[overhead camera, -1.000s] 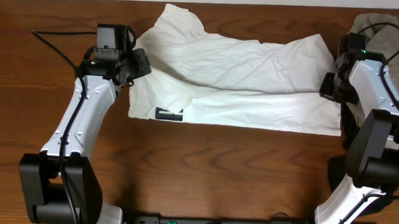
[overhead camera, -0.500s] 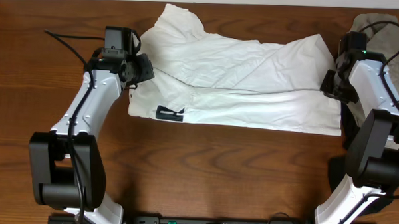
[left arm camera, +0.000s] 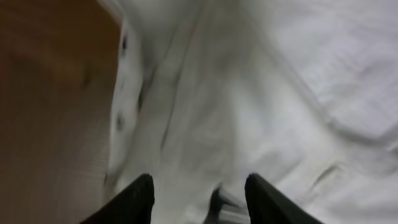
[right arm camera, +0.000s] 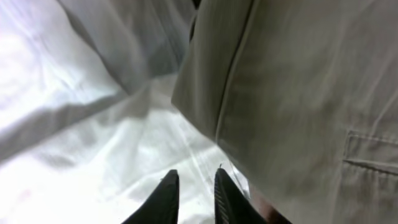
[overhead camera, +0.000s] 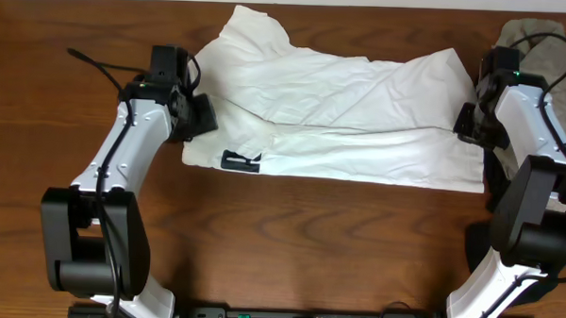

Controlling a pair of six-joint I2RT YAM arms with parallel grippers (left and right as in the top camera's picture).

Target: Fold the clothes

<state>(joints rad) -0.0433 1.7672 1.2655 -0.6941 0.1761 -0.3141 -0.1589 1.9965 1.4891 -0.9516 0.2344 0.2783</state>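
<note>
Between left tool (left arm camera: 199,185), released, and right tool (right arm camera: 196,179), grip unclear, lies the T-shirt (overhead camera: 351,105).

White T-shirt (overhead camera: 350,124) spans the wooden table (overhead camera: 289,244) between left pincer (overhead camera: 201,114) and right pincer (overhead camera: 465,123).

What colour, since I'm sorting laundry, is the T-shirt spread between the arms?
White T-shirt, small black print showing at its front edge; clearest overhead.

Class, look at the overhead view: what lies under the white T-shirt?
The wooden table shows beside the T-shirt, which lies on it. A lower layer peeks out along the front edge, with a bit of black print. Anything else beneath is covered.
</note>
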